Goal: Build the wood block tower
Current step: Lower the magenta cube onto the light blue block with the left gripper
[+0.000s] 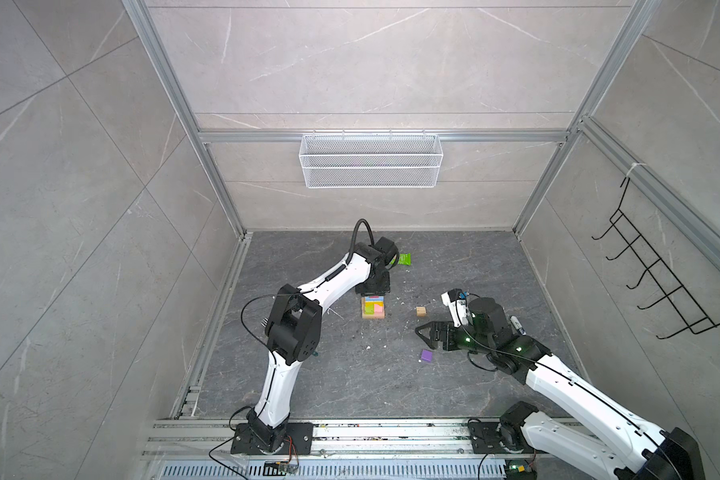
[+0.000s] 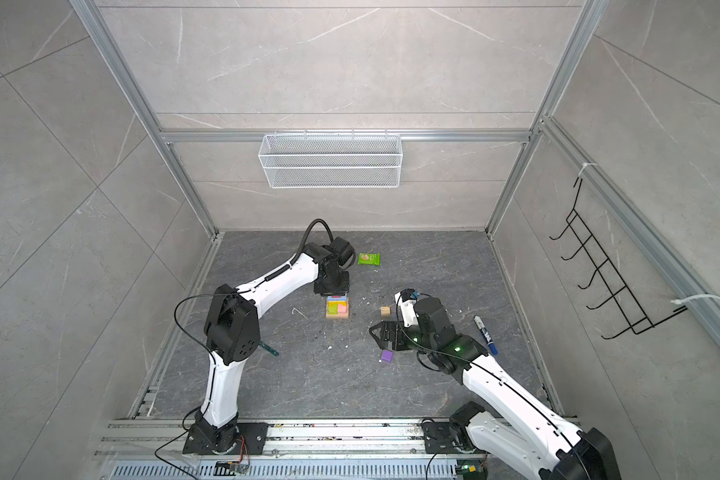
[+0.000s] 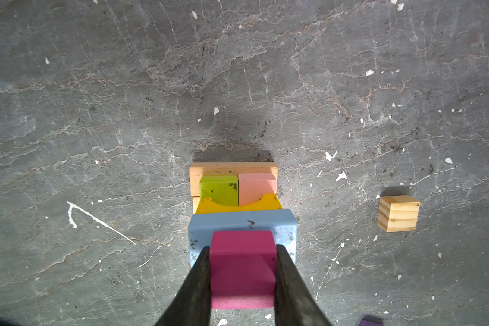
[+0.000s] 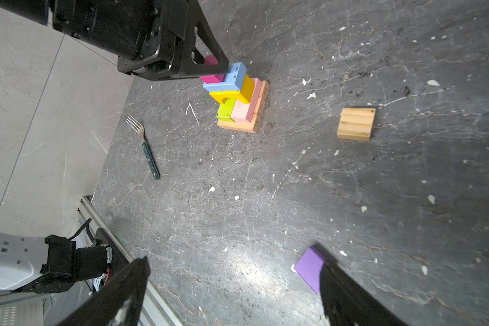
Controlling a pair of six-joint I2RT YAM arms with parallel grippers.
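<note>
The tower [image 1: 373,308] [image 2: 337,306] stands mid-floor: tan bars [image 3: 232,169] at the base, lime and pink blocks, a yellow arch, then a light blue bar [image 4: 233,77]. My left gripper [image 3: 243,247] is shut on a magenta block [image 3: 242,268] [image 4: 212,78] that lies on the light blue bar. A loose tan cube [image 1: 421,311] [image 3: 398,214] [image 4: 356,124] lies right of the tower. A purple block [image 1: 427,355] [image 2: 387,355] [image 4: 309,268] lies nearer the front. My right gripper [image 4: 232,254] [image 1: 422,332] hangs open and holds nothing, one finger beside the purple block.
A green snack packet [image 2: 368,259] lies behind the left arm. A fork [image 4: 146,146] with a teal handle lies left of the tower. A blue marker [image 2: 485,334] rests by the right arm. A wire basket [image 1: 371,160] hangs on the back wall, a hook rack [image 1: 657,286] on the right wall.
</note>
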